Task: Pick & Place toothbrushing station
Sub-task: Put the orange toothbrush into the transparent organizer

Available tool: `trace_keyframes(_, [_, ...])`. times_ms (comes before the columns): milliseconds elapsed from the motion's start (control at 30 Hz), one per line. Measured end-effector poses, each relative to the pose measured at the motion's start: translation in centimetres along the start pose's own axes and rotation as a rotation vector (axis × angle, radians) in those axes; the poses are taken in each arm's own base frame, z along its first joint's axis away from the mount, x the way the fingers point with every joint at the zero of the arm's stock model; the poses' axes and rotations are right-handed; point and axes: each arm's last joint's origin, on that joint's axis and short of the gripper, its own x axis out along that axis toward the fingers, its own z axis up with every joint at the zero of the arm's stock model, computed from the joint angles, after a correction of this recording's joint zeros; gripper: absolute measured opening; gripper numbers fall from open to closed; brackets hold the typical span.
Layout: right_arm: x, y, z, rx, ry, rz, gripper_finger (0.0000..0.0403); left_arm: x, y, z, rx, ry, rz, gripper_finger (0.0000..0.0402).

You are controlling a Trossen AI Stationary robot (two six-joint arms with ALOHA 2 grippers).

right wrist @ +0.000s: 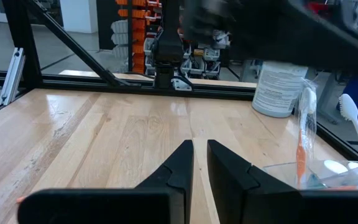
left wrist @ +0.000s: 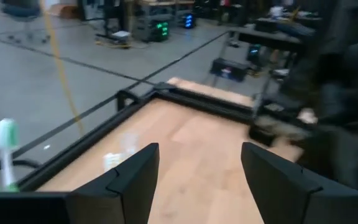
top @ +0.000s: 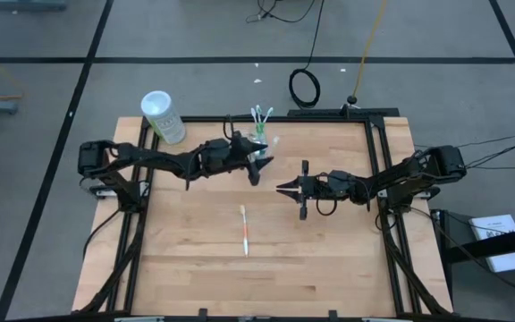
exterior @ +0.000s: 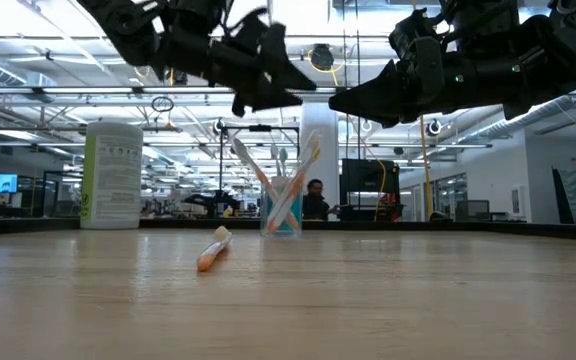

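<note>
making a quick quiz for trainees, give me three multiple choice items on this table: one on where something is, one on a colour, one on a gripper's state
1. Where does the loose toothbrush lie?
A. in the clear cup
B. flat on the table, nearer the front edge than both grippers
C. on the white canister

2. What colour is that toothbrush's accent?
A. orange
B. blue
C. purple

3. How do the left gripper fingers stand?
A. clamped on a toothbrush
B. apart, holding nothing
C. clamped on the cup

Answers:
1 B: the high view shows it alone on the wood, away from the clear cup and the canister.
2 A: its handle end shows orange in the high and low views.
3 B: the left wrist view shows a clear gap between the fingers.
</note>
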Motion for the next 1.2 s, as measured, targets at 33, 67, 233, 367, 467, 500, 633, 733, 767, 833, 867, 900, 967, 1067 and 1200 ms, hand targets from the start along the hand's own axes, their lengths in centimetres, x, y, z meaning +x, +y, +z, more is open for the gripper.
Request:
trace_keyframes(33, [0.0, 0.0, 0.0, 0.000, 0.000, 0.000, 0.0041, -0.3, -0.4, 0.2, 0.003, -0.001, -0.017, 0.0237])
trace_keyframes(67, [0.0, 0.0, 0.0, 0.000, 0.000, 0.000, 0.0041, -0.6, -0.8, 0.4, 0.006, 0.005, -0.039, 0.0237])
trace_keyframes(233, [0.0, 0.0, 0.0, 0.000, 0.000, 0.000, 0.0041, -1.7, -2.8, 0.5, 0.022, 0.068, -0.131, 0.0237])
trace_keyframes(367, [0.0, -0.1, 0.0, 0.000, 0.000, -0.003, 0.0041, -2.3, -4.2, 0.0, -0.016, 0.134, -0.244, 0.0237])
trace_keyframes(467, [0.0, -0.1, 0.0, 0.000, 0.001, -0.004, 0.0041, -2.6, -5.4, -0.6, -0.085, 0.204, -0.357, 0.0237])
trace_keyframes(500, [0.0, -0.1, 0.0, 0.000, 0.001, -0.003, 0.0041, -2.8, -5.8, -0.8, -0.086, 0.226, -0.383, 0.0237])
trace_keyframes(633, [0.0, -0.1, 0.0, 0.001, 0.000, -0.002, 0.0041, -3.4, -6.7, -2.2, -0.072, 0.368, -0.433, 0.0237])
trace_keyframes(733, [0.0, -0.1, 0.0, 0.001, 0.000, -0.002, 0.0041, -4.1, -7.3, -3.5, -0.111, 0.502, -0.391, 0.0237])
trace_keyframes(767, [0.0, -0.1, 0.0, 0.001, 0.000, -0.002, 0.0041, -4.4, -7.5, -3.9, -0.137, 0.551, -0.353, 0.0237])
trace_keyframes(833, [0.0, -0.1, 0.0, 0.001, 0.000, -0.002, 0.0041, -5.0, -7.7, -4.7, -0.198, 0.633, -0.264, 0.0237])
trace_keyframes(867, [0.0, -0.1, 0.0, 0.001, 0.000, -0.002, 0.0041, -5.2, -7.8, -5.0, -0.226, 0.660, -0.227, 0.0237])
trace_keyframes(900, [0.0, -0.1, 0.0, 0.001, 0.000, -0.002, 0.0041, -5.4, -7.9, -5.2, -0.243, 0.679, -0.196, 0.0237])
trace_keyframes(967, [0.0, -0.1, 0.0, 0.001, 0.000, -0.002, 0.0041, -5.7, -8.0, -5.6, -0.262, 0.711, -0.138, 0.0237])
trace_keyframes(1067, [0.0, -0.1, 0.0, 0.001, 0.000, -0.002, 0.0041, -6.2, -8.1, -6.1, -0.274, 0.732, -0.037, 0.0237])
trace_keyframes(1200, [0.0, -0.1, 0.0, 0.001, 0.001, -0.001, 0.0041, -6.5, -7.8, -6.5, -0.323, 0.747, 0.081, 0.0237])
